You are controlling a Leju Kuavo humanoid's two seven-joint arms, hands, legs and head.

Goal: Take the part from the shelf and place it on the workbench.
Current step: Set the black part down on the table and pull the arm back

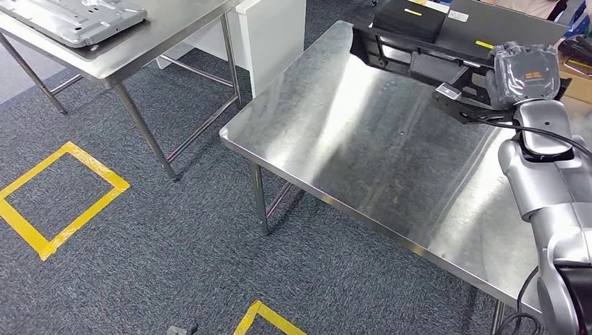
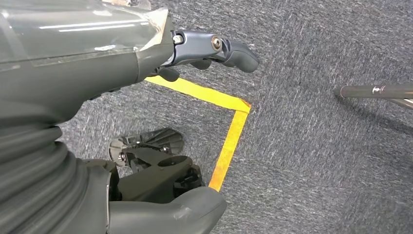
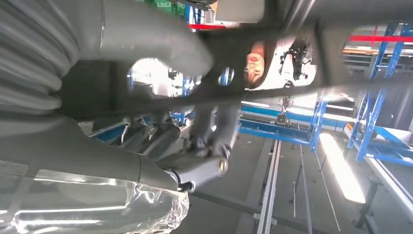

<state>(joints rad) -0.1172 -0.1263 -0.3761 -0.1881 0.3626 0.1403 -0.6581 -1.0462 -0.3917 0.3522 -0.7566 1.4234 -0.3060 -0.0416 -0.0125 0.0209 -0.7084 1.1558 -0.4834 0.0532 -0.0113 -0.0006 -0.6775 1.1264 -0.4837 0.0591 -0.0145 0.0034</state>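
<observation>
A long black part (image 1: 419, 59) is gripped by the right robot hand (image 1: 525, 75) and held over the far right of a bare, reflective steel desk (image 1: 363, 146). The left robot hand (image 2: 195, 53) is seen above grey carpet (image 1: 174, 265) marked with yellow tape (image 1: 63, 199), its fingers apart and holding nothing. A second steel desk (image 1: 153, 35) at the far left carries a grey tray (image 1: 70, 17).

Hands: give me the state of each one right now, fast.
Left hand: holds nothing, fingers loosely curled, hanging over the carpet.
Right hand: holding the black part above the workbench.
</observation>
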